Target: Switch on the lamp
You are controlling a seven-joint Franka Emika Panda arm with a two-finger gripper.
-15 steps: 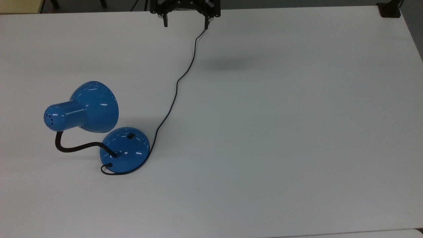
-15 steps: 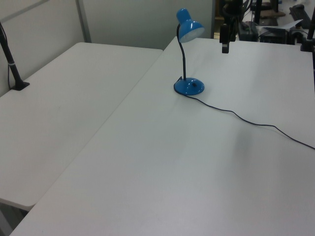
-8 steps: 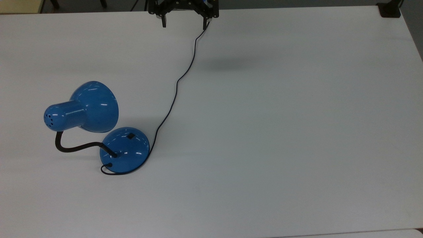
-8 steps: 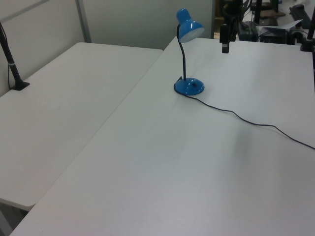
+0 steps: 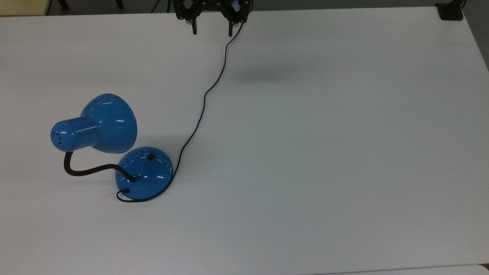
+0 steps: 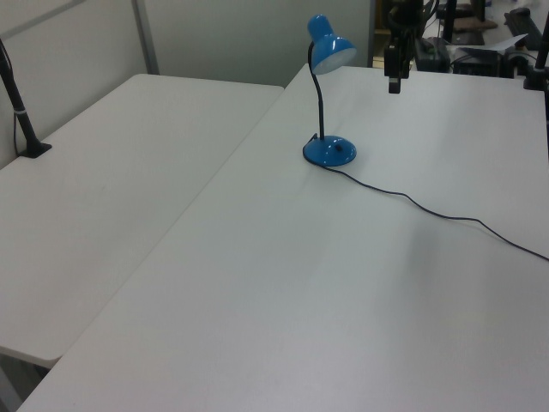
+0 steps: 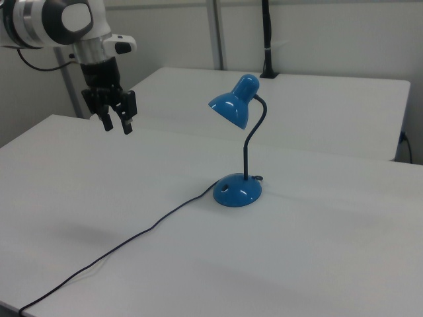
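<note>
Lamp [image 5: 114, 149] switch seems unpressed; end effector [image 5: 212, 30] partly cut off.

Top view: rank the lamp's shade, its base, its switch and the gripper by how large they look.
1. Shade, though it sits nearer the camera
2. Base
3. Gripper, cut off by the frame edge, so unsure
4. Switch

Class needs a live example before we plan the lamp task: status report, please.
Gripper in the air, jaws open, holding nothing, well clear of the lamp. Lamp upright on the table, switch untouched. Cord trails across the table; nothing blocking.
</note>
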